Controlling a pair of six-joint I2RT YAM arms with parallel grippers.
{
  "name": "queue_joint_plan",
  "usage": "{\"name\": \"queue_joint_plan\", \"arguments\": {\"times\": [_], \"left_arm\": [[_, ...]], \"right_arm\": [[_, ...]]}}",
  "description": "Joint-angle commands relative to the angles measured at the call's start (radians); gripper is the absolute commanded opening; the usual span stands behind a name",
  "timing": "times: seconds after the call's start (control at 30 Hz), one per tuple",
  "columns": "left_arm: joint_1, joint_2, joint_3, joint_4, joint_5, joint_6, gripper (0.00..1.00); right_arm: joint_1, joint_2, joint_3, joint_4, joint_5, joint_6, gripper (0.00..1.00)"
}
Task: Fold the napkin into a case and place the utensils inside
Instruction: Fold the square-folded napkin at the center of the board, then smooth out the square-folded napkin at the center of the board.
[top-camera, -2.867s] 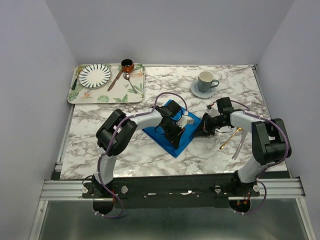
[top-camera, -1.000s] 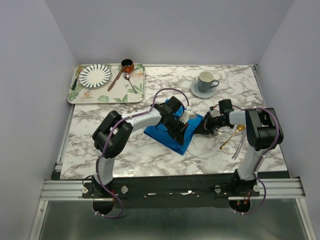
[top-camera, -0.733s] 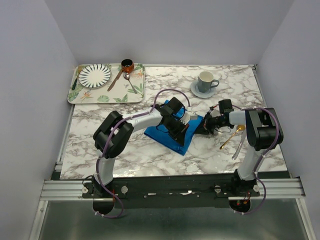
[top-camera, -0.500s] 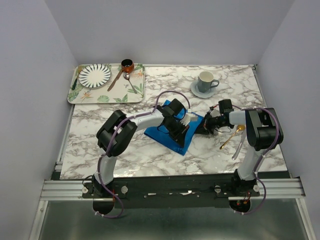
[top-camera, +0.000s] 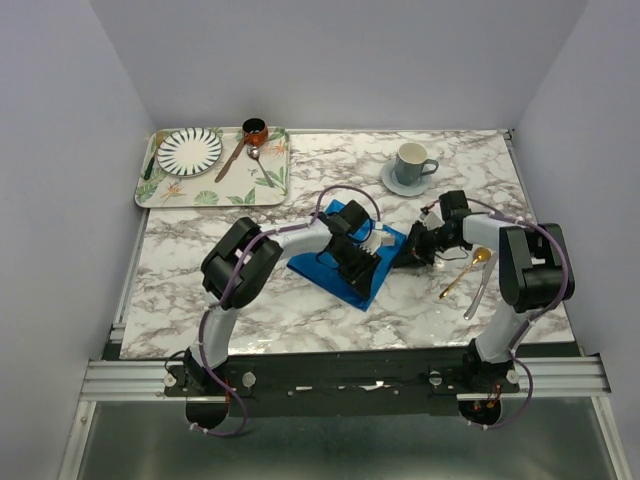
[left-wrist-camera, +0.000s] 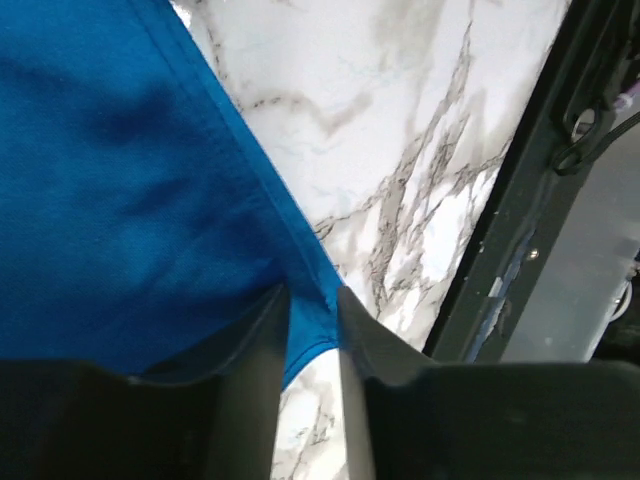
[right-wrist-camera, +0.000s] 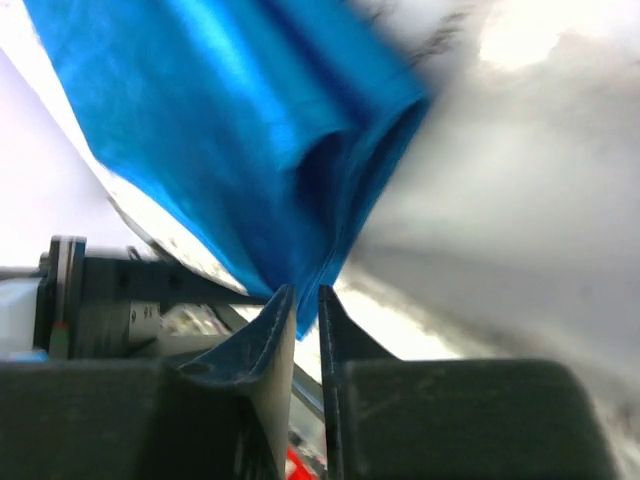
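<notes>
Lying cornerwise, folded napkin (top-camera: 312, 266), one corner pointing nearward

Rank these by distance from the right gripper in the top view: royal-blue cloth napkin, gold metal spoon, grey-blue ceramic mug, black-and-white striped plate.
From the right gripper:
1. Royal-blue cloth napkin: at its fingertips, left side.
2. Gold metal spoon: just to the right.
3. Grey-blue ceramic mug: behind it, on a saucer.
4. Black-and-white striped plate: far back left, on the tray.
</notes>
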Motion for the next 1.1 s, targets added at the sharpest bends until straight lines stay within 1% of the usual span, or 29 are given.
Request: {"name": "queue_joint_plan", "arguments": {"times": [0.0, 0.03, 0.07, 0.1, 0.13, 0.17, 0.2, 0.23, 0.3, 0.33, 0.37, 0.43, 0.47, 0.5, 0.6, 0.67, 0.7, 0.73, 0.8, 0.83, 0.9, 0.93, 1.07], "left_arm": [[0.005, -0.079, -0.036, -0.038, -0.026, 0.098, 0.51], [0.003, -0.097, -0.045, -0.038, -0.025, 0.112, 0.53], [0.005, -0.137, -0.053, -0.038, -0.023, 0.132, 0.55], [0.003, -0.154, -0.059, -0.039, -0.022, 0.149, 0.57], [0.005, -0.172, -0.062, -0.052, -0.02, 0.163, 0.57], [0.005, -0.209, -0.062, -0.061, -0.02, 0.178, 0.58], [0.005, -0.229, -0.066, -0.068, -0.026, 0.209, 0.58], [0.006, -0.247, -0.071, -0.081, -0.043, 0.218, 0.58], [0.016, -0.292, -0.085, -0.092, -0.063, 0.242, 0.59], [0.025, -0.304, -0.091, -0.099, -0.071, 0.249, 0.59], [0.034, -0.32, -0.099, -0.105, -0.075, 0.25, 0.59], [0.068, -0.327, -0.12, -0.119, -0.074, 0.258, 0.59], [0.078, -0.335, -0.128, -0.118, -0.068, 0.259, 0.59], [0.092, -0.34, -0.146, -0.119, -0.066, 0.261, 0.58], [0.129, -0.349, -0.166, -0.104, -0.081, 0.255, 0.59], [0.141, -0.346, -0.169, -0.099, -0.1, 0.258, 0.58], [0.146, -0.343, -0.172, -0.098, -0.117, 0.259, 0.57], [0.151, -0.341, -0.172, -0.096, -0.117, 0.261, 0.57], [0.166, -0.329, -0.172, -0.096, -0.117, 0.258, 0.55], [0.172, -0.323, -0.172, -0.099, -0.117, 0.256, 0.54], [0.193, -0.303, -0.169, -0.099, -0.117, 0.25, 0.53], [0.201, -0.297, -0.168, -0.101, -0.112, 0.247, 0.52], [0.243, -0.275, -0.16, -0.101, -0.097, 0.238, 0.52]], "right_arm": [[-0.02, -0.09, 0.119, -0.291, 0.043, -0.231, 0.27], [-0.023, -0.093, 0.147, -0.326, 0.04, -0.268, 0.28], [-0.024, -0.094, 0.178, -0.361, 0.038, -0.341, 0.29], [-0.026, -0.084, 0.207, -0.428, 0.026, -0.38, 0.29], [-0.027, -0.078, 0.274, -0.456, 0.018, -0.418, 0.29], [-0.027, -0.072, 0.303, -0.478, 0.02, -0.476, 0.29], [-0.026, -0.058, 0.339, -0.499, 0.024, -0.51, 0.33], [-0.026, -0.051, 0.368, -0.502, 0.03, -0.532, 0.44], [-0.027, -0.025, 0.458, -0.499, 0.073, -0.573, 0.53], [-0.026, 0.009, 0.489, -0.499, 0.092, -0.585, 0.6], [-0.026, 0.034, 0.556, -0.501, 0.105, -0.604, 0.63], [-0.026, 0.093, 0.615, -0.501, 0.13, -0.625, 0.72], [-0.026, 0.113, 0.638, -0.502, 0.132, -0.641, 0.73], [-0.026, 0.132, 0.682, -0.51, 0.122, -0.648, 0.73], [-0.024, 0.208, 0.739, -0.522, 0.112, -0.644, 0.73], [-0.024, 0.235, 0.747, -0.513, 0.107, -0.632, 0.68], [-0.024, 0.259, 0.747, -0.498, 0.11, -0.627, 0.66], [-0.023, 0.268, 0.743, -0.489, 0.109, -0.627, 0.61], [-0.018, 0.291, 0.735, -0.458, 0.127, -0.619, 0.57], [-0.017, 0.298, 0.724, -0.45, 0.133, -0.618, 0.53], [-0.015, 0.308, 0.712, -0.436, 0.144, -0.619, 0.5], [-0.015, 0.316, 0.706, -0.433, 0.145, -0.622, 0.48], [-0.01, 0.319, 0.64, -0.416, 0.144, -0.636, 0.47]]}}
